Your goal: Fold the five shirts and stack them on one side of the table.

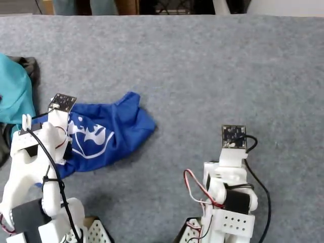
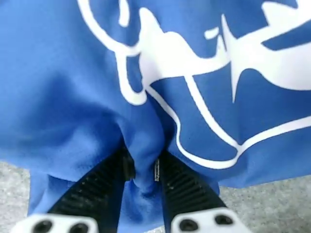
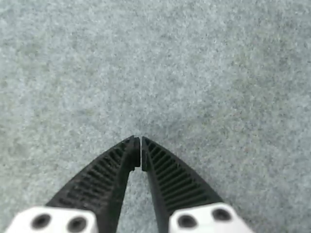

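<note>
A blue shirt [image 1: 116, 126] with a white graphic [image 1: 88, 135] lies crumpled on the grey desk [image 1: 202, 66], towards its left side and nearer the arms than the far edge. One rounded corner of it pokes out towards the middle of the desk. The left arm [image 1: 35, 157] stands over the shirt's left part and covers that end of the cloth in the high view. In the left wrist view the left pincer [image 2: 144, 170] is clenched on a raised fold of the blue shirt [image 2: 73, 73]. The ridged black fingers [image 2: 92, 187] press in from both sides and a tuck of fabric bunches between them. The white graphic [image 2: 204, 63] spreads across the cloth just beyond the grip, and a strip of grey desk [image 2: 272, 194] shows at the shirt's hem. At the left edge of the desk a teal shirt [image 1: 12, 96] lies in a heap just beside the blue one, with a dark garment [image 1: 31, 66] showing from under its far side. The right arm [image 1: 228, 187] sits well apart from all the clothing, on the right half of the desk. Its right pincer [image 3: 141, 145] is clenched with nothing in it, the two tips meeting over bare grey desk [image 3: 194, 73].
</note>
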